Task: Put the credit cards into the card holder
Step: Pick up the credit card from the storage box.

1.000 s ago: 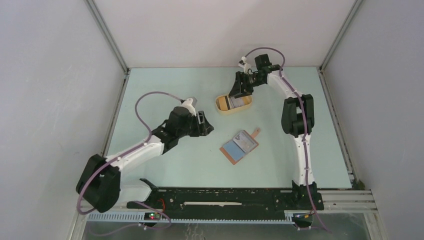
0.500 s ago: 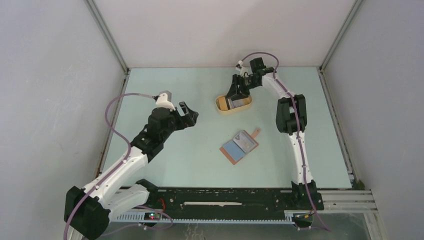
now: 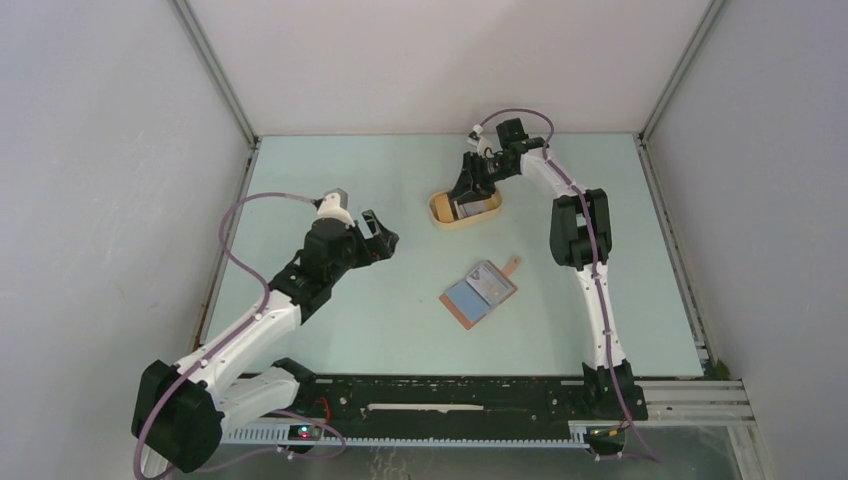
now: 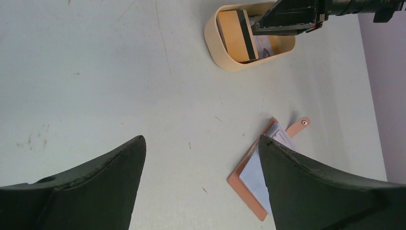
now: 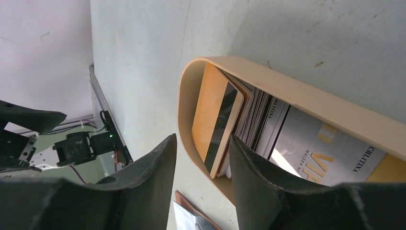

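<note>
Several credit cards (image 5: 218,122) stand on edge in a yellow oval tray (image 5: 184,103); the nearest one is orange with a black stripe. My right gripper (image 5: 203,143) is open at the tray's end, one finger outside the rim and one among the cards. In the top view it (image 3: 468,192) hangs over the tray (image 3: 440,218). The reddish-brown card holder (image 3: 479,292) lies open mid-table with a blue-grey card (image 3: 465,298) in it. My left gripper (image 3: 378,235) is open and empty, left of both. In the left wrist view it (image 4: 201,143) looks down at the card holder (image 4: 244,184) and the tray (image 4: 213,43).
The pale green table (image 3: 350,170) is walled by grey panels at the left, back and right. A black rail (image 3: 450,400) runs along the near edge. The card holder's snap tab (image 3: 513,263) points toward the back right.
My left arm has drawn back to the left, away from the tray, and its gripper is higher. My right gripper has shifted slightly left and down into the tray.
</note>
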Controlling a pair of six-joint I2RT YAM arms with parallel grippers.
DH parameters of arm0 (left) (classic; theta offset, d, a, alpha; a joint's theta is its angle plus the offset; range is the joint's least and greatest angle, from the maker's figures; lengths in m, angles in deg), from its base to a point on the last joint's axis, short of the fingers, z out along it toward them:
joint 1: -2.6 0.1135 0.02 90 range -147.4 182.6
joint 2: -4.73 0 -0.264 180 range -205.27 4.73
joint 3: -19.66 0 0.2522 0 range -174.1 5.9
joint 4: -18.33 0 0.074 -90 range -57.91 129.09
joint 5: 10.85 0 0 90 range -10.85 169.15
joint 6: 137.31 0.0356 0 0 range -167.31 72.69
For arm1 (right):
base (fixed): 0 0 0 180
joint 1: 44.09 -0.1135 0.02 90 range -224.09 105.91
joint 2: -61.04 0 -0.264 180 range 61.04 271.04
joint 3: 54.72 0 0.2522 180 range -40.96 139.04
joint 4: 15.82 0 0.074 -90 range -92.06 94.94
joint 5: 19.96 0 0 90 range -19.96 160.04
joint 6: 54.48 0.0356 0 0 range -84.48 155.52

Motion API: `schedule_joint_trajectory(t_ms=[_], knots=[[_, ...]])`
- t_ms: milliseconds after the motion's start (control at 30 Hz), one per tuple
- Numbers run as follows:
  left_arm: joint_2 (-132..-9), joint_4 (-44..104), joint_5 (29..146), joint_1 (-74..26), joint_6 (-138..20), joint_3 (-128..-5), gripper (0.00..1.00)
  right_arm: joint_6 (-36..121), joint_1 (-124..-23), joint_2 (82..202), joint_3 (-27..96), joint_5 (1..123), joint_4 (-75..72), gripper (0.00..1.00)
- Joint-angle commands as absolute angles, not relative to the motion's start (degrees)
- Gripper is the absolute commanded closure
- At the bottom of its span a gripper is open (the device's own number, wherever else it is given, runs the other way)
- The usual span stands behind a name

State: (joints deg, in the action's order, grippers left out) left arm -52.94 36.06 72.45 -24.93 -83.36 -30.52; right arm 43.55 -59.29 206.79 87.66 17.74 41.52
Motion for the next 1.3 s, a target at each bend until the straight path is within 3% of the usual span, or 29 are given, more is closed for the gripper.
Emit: schedule_joint_trajectory(t_ms=[0, 767, 1033, 1267], knots=[[-53.41, 33.08, 73.39, -24.4, -83.96, -30.27, 0.08, 46.01, -59.74, 205.04, 86.1, 13.3, 39.78, 0.48], [-56.04, 30.12, 75.59, -24.29, -85.27, -29.31, 0.08, 56.86, -59.11, 203.29, 80.18, 2.1, 28.88, 0.55], [-57.53, 29.89, 76.27, -24.29, -85.27, -29.87, 0.08, 54.34, -59.89, 205.42, 82.1, 5.97, 32.54, 0.45], [-58.06, 29.63, 76.51, -24.29, -85.45, -29.87, 0.08, 55.56, -60.85, 206.41, 82.55, 4.3, 31.57, 0.44]])
